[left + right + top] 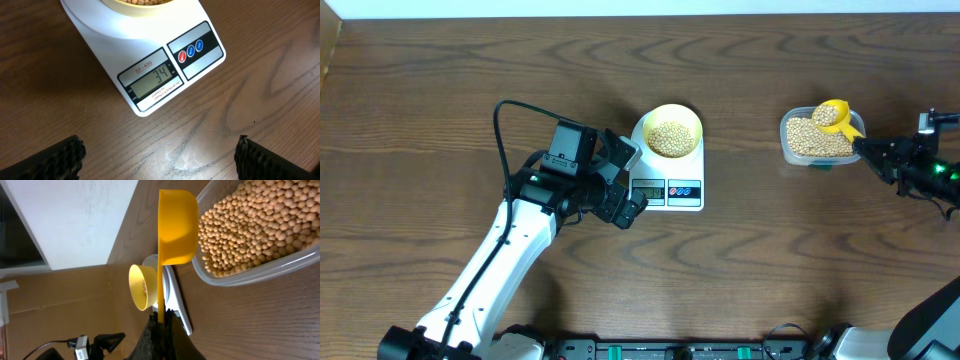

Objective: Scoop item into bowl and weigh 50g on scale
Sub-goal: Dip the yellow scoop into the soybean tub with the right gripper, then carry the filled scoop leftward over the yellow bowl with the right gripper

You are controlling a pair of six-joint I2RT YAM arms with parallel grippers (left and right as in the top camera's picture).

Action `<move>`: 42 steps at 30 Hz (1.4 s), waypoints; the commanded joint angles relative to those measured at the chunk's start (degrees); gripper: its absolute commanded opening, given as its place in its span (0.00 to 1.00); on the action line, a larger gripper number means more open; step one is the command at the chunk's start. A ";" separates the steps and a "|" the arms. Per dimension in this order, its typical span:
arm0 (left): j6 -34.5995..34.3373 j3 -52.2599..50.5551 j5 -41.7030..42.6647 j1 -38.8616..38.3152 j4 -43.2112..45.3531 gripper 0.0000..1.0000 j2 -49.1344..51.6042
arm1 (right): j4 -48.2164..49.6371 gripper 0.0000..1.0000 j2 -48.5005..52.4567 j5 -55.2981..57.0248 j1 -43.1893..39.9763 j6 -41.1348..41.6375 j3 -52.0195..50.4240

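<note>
The pale-yellow bowl (671, 134) holds tan beans and stands on the white scale (668, 189). The scale's display (153, 80) reads 34 in the left wrist view. My left gripper (625, 185) is open and empty, just left of the scale's front; its fingers frame bare table (160, 157). My right gripper (868, 149) is shut on the handle of the bright yellow scoop (832, 116), which holds beans above the clear tub of beans (812, 140). In the right wrist view the scoop (176, 227) is next to the tub (255, 235), with the bowl (141, 287) beyond.
A black cable (505, 125) loops above the left arm. The table's back edge meets a pale wall (640, 8).
</note>
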 commanded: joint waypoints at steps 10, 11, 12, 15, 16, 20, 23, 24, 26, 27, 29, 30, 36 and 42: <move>0.52 0.09 -0.50 0.15 -0.07 0.98 0.48 | 3.15 0.01 0.48 -3.04 8.81 2.58 0.74; 0.52 0.09 -0.52 0.15 -0.07 0.98 0.48 | 4.11 0.01 0.48 -3.04 9.64 3.58 0.74; 0.52 0.09 -0.50 0.15 -0.07 0.98 0.48 | 5.53 0.01 0.48 -3.04 10.73 4.94 0.74; 0.52 0.09 -0.50 0.15 -0.07 0.98 0.48 | 9.90 0.01 0.48 -3.02 13.92 8.35 0.74; 0.52 0.09 -0.50 0.15 -0.07 0.98 0.48 | 11.61 0.01 0.50 -3.04 15.08 9.44 0.74; 0.52 0.09 -0.50 0.15 -0.07 0.98 0.48 | 18.01 0.01 0.50 -2.78 19.43 12.76 0.74; 0.52 0.09 -0.52 0.15 -0.07 0.98 0.48 | 21.03 0.01 0.50 -2.27 21.92 14.88 0.74; 0.52 0.09 -0.52 0.15 -0.07 0.98 0.48 | 22.08 0.01 0.50 -2.14 22.91 15.54 0.74; 0.52 0.09 -0.52 0.15 -0.07 0.98 0.48 | 23.96 0.01 0.50 -1.86 24.98 16.17 0.74; 0.50 0.09 -0.52 0.15 -0.07 0.98 0.48 | 24.37 0.01 0.50 -1.68 25.66 16.20 0.74; 0.52 0.09 -0.50 0.15 -0.07 0.98 0.48 | 24.87 0.01 0.50 -0.81 27.10 16.20 0.74; 0.52 0.09 -0.50 0.15 -0.07 0.98 0.48 | 25.20 0.01 0.50 -0.37 27.91 16.20 0.74; 0.52 0.09 -0.50 0.15 -0.07 0.98 0.48 | 28.26 0.01 0.50 1.33 32.02 16.15 0.74; 0.52 0.09 -0.50 0.15 -0.07 0.98 0.48 | 29.33 0.01 0.50 7.76 35.93 16.09 0.74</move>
